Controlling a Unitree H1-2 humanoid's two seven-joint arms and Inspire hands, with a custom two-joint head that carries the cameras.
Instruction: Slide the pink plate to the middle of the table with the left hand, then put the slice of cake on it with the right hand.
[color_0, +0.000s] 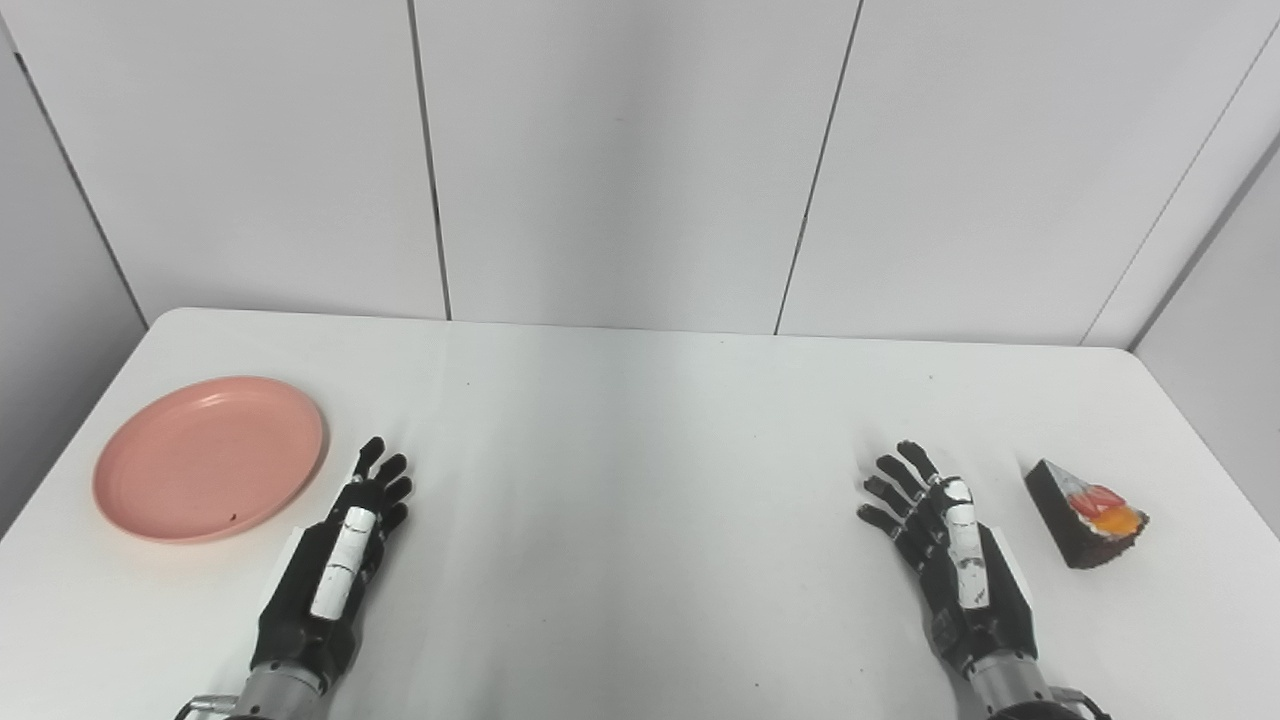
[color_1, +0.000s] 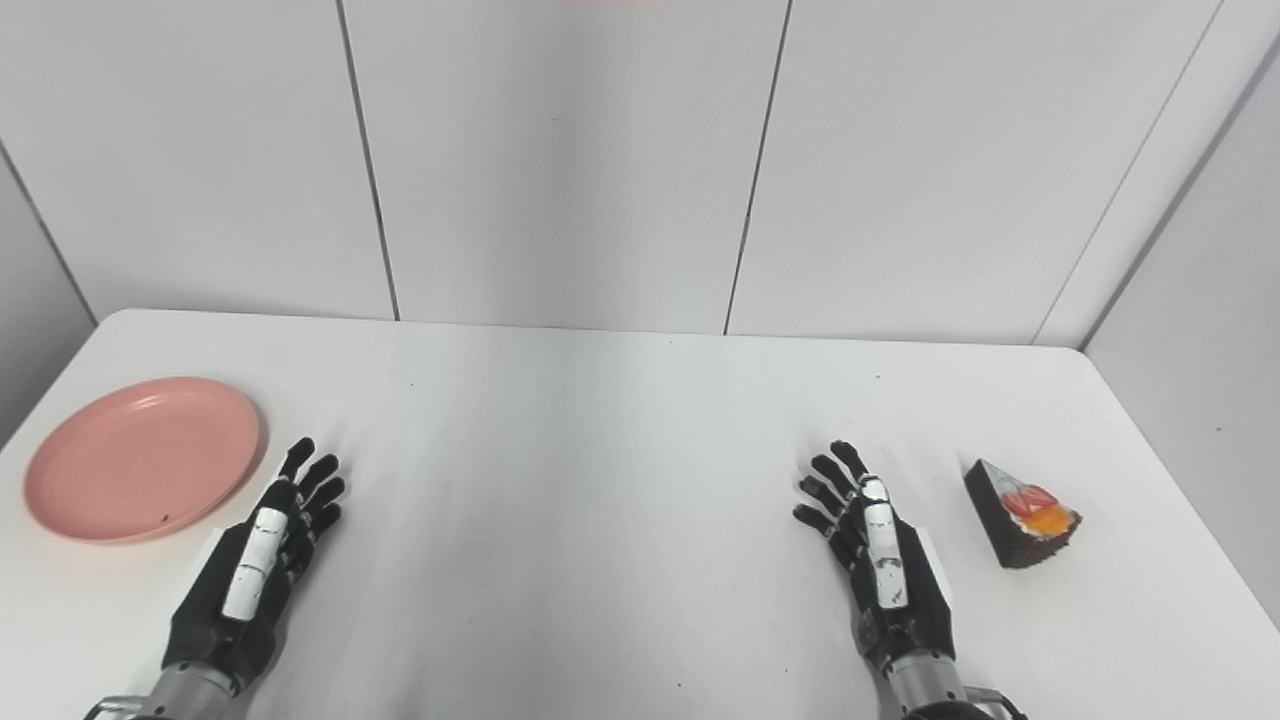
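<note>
Nothing of the task is done yet: the first step, sliding the plate, has not begun. The pink plate lies flat at the left side of the white table, near its left edge and well apart from the middle. The left hand rests low over the table just beside the plate's right rim, not touching it, fingers stretched forward and a little apart, holding nothing. The right hand lies likewise on the other side, fingers spread and empty, with the slice of cake near it to the right (a dark wedge topped with red and orange fruit), sitting on the bare table close to the right edge.

The step in hand, as I judge it, is the reach for the plate. The next move calls for the left hand to shift leftward and set its fingers on or against the plate's rim, then push or drag it rightward across the clear middle stretch between the two hands. The plate is shallow and smooth, so it may slip under a light touch; steady downward pressure seems wise. The right hand need only wait until the plate is placed.
</note>
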